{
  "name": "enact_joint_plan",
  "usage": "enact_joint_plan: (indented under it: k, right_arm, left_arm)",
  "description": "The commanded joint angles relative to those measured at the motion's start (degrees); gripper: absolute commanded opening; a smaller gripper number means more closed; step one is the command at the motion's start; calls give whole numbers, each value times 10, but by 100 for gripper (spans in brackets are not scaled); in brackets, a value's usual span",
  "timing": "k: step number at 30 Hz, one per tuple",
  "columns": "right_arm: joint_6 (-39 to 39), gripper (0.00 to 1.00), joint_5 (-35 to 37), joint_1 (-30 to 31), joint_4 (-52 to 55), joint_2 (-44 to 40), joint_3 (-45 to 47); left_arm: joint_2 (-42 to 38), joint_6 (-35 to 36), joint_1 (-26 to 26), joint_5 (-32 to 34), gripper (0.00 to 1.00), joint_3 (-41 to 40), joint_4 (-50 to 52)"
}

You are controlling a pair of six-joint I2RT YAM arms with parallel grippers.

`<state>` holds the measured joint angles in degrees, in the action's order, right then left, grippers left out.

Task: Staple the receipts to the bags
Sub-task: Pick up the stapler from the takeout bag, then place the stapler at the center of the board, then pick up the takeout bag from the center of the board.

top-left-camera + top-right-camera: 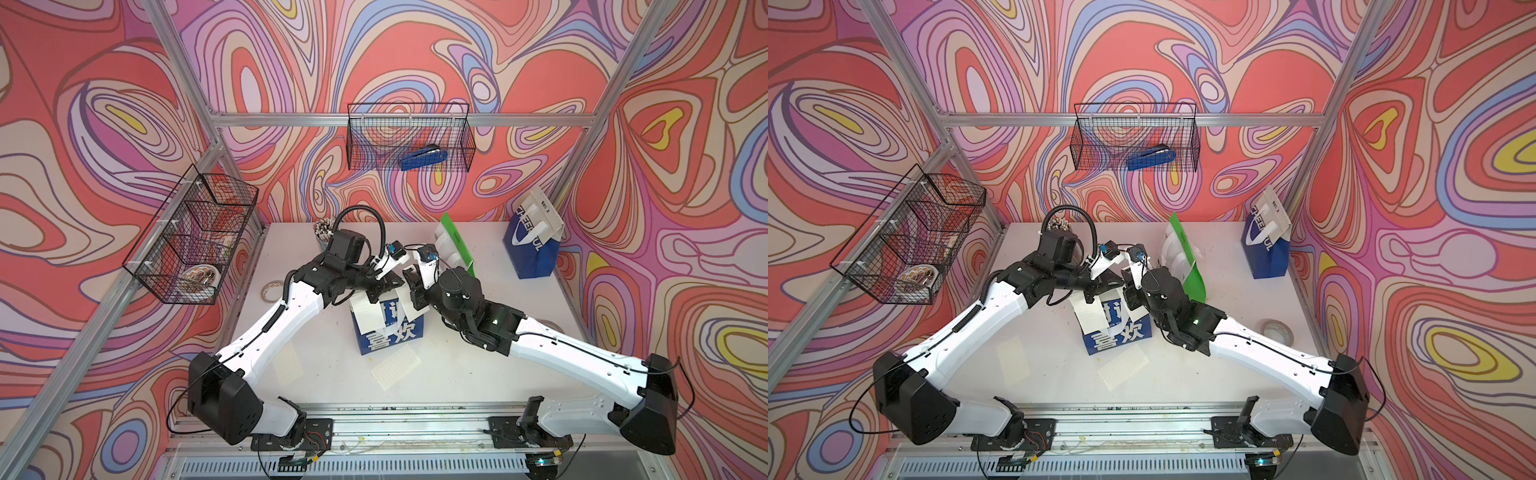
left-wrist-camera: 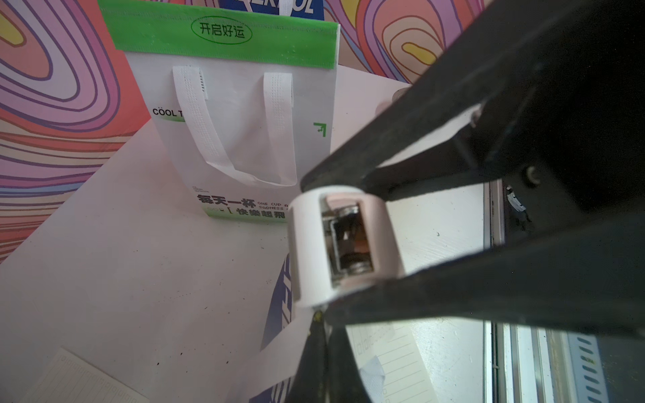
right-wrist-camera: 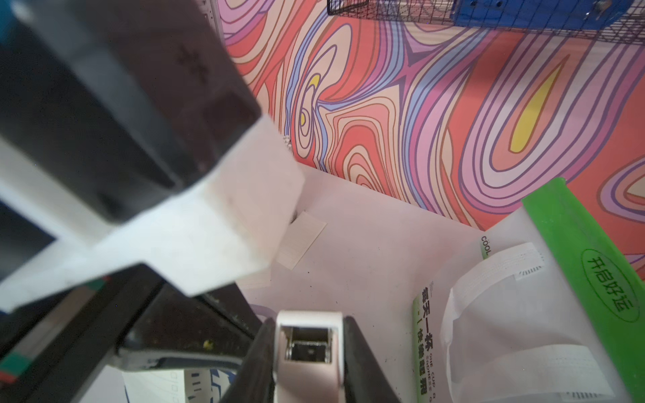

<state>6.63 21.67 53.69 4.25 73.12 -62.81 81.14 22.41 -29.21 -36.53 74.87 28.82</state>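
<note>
Clamping white stapler (image 3: 307,366) in right gripper (image 3: 309,322), jaws tight on it, blue-white bag (image 1: 390,332) just below. Left gripper (image 2: 323,349) pinched together beside it, near receipt (image 1: 368,313) on bag face. Risk: staple misses if receipt slips off rim. Stapler shows only in wrist views; arms hide it in top views.

The left arm (image 1: 266,332) and right arm (image 1: 561,345) are angled inward from elbows set wide apart, so that the two wrists are placed close together. The left gripper (image 2: 324,244) is pinched shut beside a stapler (image 2: 307,251). The right gripper (image 3: 307,352) is pressed against the stapler's sides.
</note>
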Motion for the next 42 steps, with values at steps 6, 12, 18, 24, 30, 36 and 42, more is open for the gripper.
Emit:
enact_joint_plan:
  k: [6,12,18,24,30,36,42]
  right_arm:
    - [63,5,64,5,-60,-60,16]
    - [109,0,155,0,99,-107,-9]
    - [366,0,210,-15,382,-127,-45]
    - [587,0,82,-95,520,-124,-6]
    - [673,0,-84,-229,491,-124,116]
    - [691,0,-255,-339,386,-62,227]
    - [711,0,-288,-359,372,7,254]
  left_arm:
    - [-1,0,-2,3,0,-8,-20]
    - [-11,32,-1,44,0,-5,3]
    - [-29,57,6,90,0,-3,4]
    - [-34,85,18,124,0,17,6]
    - [-22,82,21,131,0,66,10]
    - [-33,95,21,199,0,82,-13]
    - [-35,108,35,236,0,118,16]
